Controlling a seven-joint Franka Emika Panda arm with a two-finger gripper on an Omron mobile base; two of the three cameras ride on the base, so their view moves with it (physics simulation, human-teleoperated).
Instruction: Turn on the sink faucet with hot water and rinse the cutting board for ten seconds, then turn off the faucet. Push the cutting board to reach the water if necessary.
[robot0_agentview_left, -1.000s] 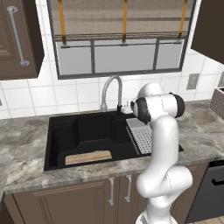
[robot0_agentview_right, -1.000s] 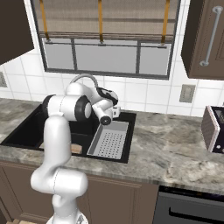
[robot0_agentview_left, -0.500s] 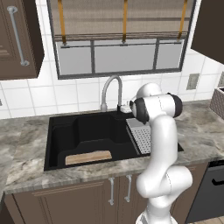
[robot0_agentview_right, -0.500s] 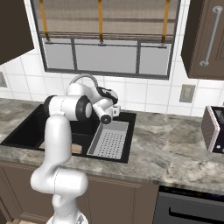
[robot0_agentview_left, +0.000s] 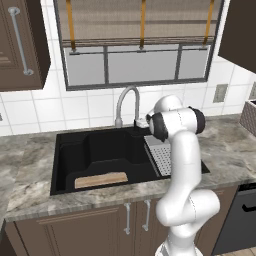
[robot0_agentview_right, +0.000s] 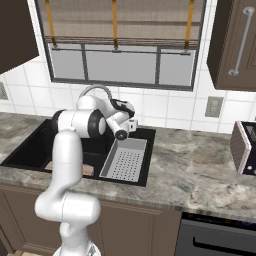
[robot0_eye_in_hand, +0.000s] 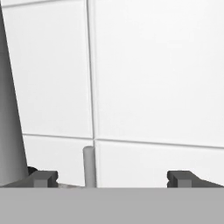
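The silver gooseneck sink faucet (robot0_agentview_left: 127, 98) rises behind the black sink (robot0_agentview_left: 65, 155); no water runs from it. The tan cutting board (robot0_agentview_left: 100, 180) lies flat at the basin's front left. My gripper (robot0_agentview_left: 142, 123) hovers just right of the faucet's base, pointing at the tiled wall. In the hand view my gripper (robot0_eye_in_hand: 113, 179) is open, and the faucet's small grey lever (robot0_eye_in_hand: 89, 166) stands between the fingertips, nearer the left one. The spout's column (robot0_eye_in_hand: 8, 122) fills the left edge. From the right, my gripper (robot0_agentview_right: 132, 125) sits below the faucet (robot0_agentview_right: 95, 89), and my arm hides most of the cutting board (robot0_agentview_right: 89, 170).
A grey perforated drainer tray (robot0_agentview_left: 162, 155) fills the sink's right section, under my arm. White tile wall and a window lie close behind the faucet. A toaster (robot0_agentview_right: 245, 147) stands on the counter far right. Marbled counter surrounds the sink (robot0_agentview_right: 30, 145).
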